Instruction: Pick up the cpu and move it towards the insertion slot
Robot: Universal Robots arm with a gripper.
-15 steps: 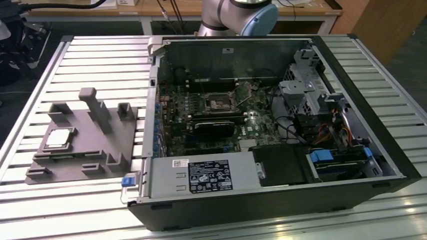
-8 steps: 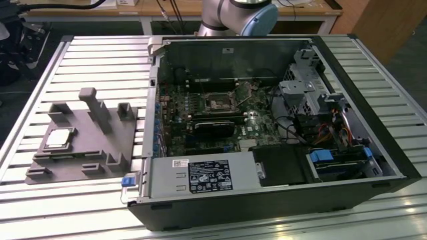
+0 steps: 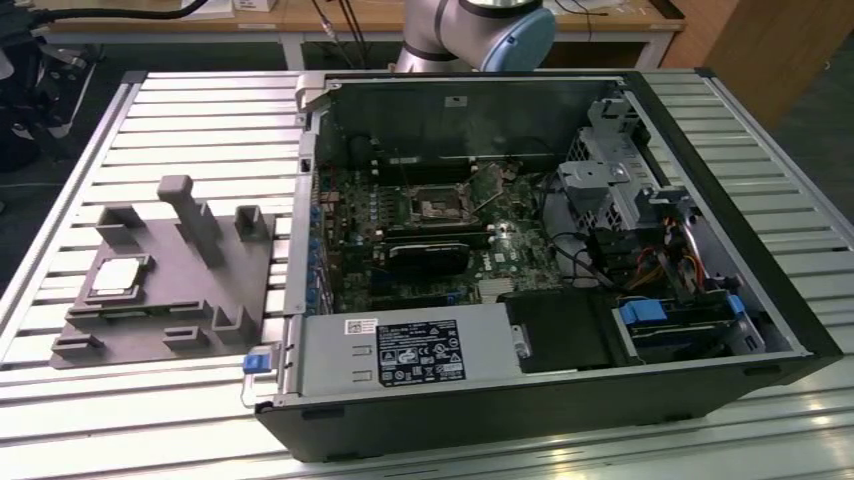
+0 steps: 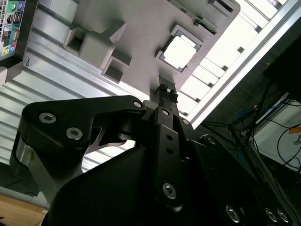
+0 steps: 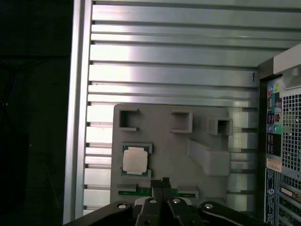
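The closed, empty claw (image 5: 162,181) hovers near the cpu (image 5: 135,159) on the fixture (image 5: 164,141); a grasp needs it opened and centred.

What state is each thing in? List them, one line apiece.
cpu: lying flat in its recess on the grey fixture plate, not gripped.
pincer: shut, holding nothing, apart from the cpu.
insertion slot: dark centre bare, no chip in it.
computer case: lying on its side, side panel off, insides exposed.
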